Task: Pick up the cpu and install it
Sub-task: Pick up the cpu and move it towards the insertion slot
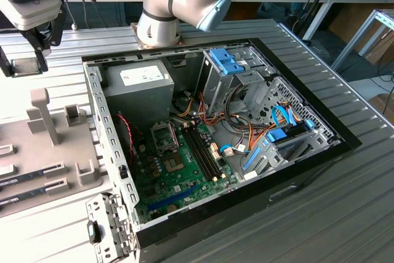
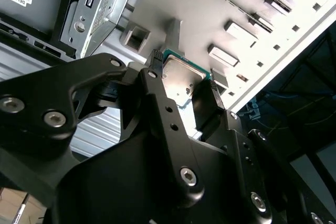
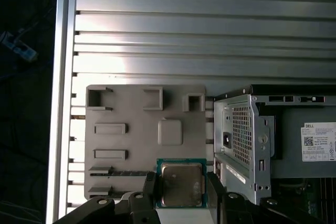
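The cpu point(image 3: 181, 183), a small square chip with a dull silver top and a thin green rim, is clamped by its edges between my black fingers point(image 3: 149, 188). My gripper point(image 3: 181, 195) is shut on it and hangs above the grey parts tray point(image 3: 136, 145). In the second wrist view the cpu point(image 2: 181, 74) sits between the two fingertips point(image 2: 153, 72). In the exterior view my gripper point(image 1: 24, 66) is at the far left, outside the open computer case point(image 1: 203, 152). The motherboard's socket point(image 1: 165, 137) lies inside the case, below the grey power-supply box point(image 1: 136, 84).
The grey tray point(image 1: 55, 152) has upright posts and slots holding memory sticks point(image 1: 31, 173). A hinged side panel point(image 1: 108, 229) sticks out at the case's near corner. Drive cages point(image 1: 234, 78), coloured cables and blue brackets crowd the case on the exterior view's right. The arm's base point(image 1: 163, 23) stands behind the case.
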### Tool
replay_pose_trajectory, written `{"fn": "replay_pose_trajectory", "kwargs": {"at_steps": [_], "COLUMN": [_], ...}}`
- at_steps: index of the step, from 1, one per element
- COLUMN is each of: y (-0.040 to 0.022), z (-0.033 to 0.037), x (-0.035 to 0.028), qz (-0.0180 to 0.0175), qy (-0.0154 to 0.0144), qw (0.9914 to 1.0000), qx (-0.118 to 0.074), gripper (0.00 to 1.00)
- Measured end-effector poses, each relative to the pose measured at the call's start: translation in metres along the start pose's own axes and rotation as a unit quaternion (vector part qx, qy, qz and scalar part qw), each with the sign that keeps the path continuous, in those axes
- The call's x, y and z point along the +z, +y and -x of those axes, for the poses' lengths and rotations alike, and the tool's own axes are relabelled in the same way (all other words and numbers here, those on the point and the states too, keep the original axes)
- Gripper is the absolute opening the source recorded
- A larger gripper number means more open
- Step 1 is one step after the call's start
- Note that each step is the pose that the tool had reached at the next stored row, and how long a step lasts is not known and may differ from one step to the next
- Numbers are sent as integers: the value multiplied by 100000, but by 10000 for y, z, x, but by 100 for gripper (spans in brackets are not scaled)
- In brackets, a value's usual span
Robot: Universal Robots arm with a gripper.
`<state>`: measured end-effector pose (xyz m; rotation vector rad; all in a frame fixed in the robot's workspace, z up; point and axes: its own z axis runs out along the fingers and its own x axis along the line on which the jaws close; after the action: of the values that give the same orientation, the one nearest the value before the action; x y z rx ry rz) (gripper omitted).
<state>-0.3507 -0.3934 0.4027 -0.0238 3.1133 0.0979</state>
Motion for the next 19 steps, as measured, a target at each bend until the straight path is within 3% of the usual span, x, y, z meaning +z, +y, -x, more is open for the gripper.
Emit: {"fn": "replay_pose_trajectory", "kwargs": {"at_steps": [19], "y": [-6], "z": [227], "x": [39], "qz": [-3], "qy": [3], "qw": [100000], "qx": [0], "gripper": [47]}}
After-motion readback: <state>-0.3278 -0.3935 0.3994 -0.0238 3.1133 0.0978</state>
